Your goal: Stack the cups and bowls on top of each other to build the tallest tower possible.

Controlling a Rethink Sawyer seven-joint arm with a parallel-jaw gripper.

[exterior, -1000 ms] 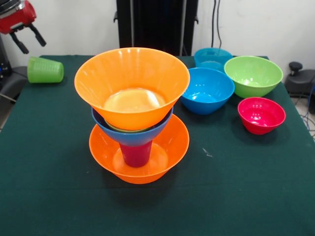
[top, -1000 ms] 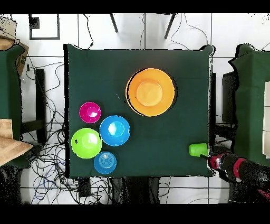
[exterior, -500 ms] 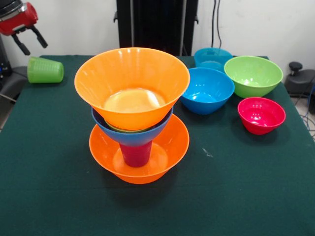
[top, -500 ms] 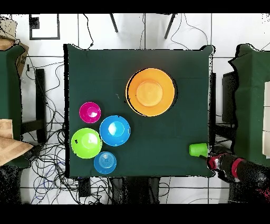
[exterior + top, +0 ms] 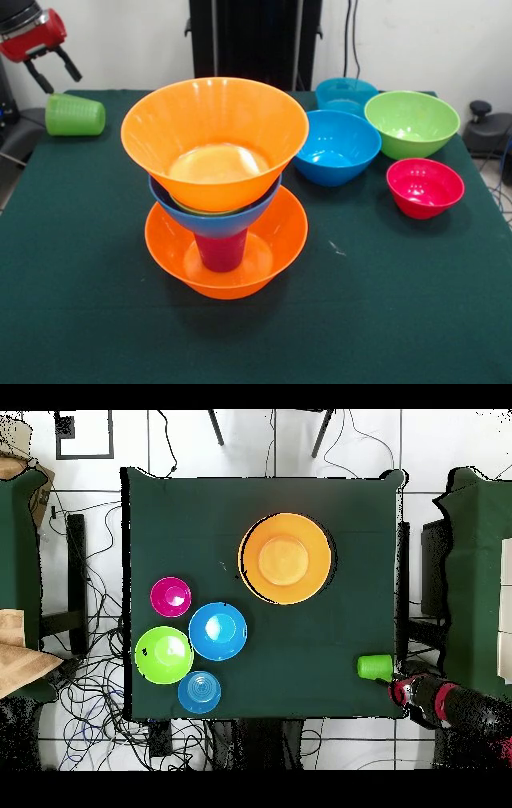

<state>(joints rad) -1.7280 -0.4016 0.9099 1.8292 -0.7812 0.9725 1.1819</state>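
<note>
The light green cup (image 5: 74,115) lies on its side at the counter (image 5: 400,304) edge, mouth toward the open, empty pincer (image 5: 53,67) just beside it.

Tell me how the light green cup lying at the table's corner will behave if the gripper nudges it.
The light green cup lies on its side, so a nudge would probably roll it, curving because it tapers. It sits close to the table edge, so it might drop off. It looks like thin plastic, likely light. The gripper hangs open just above it.
</note>
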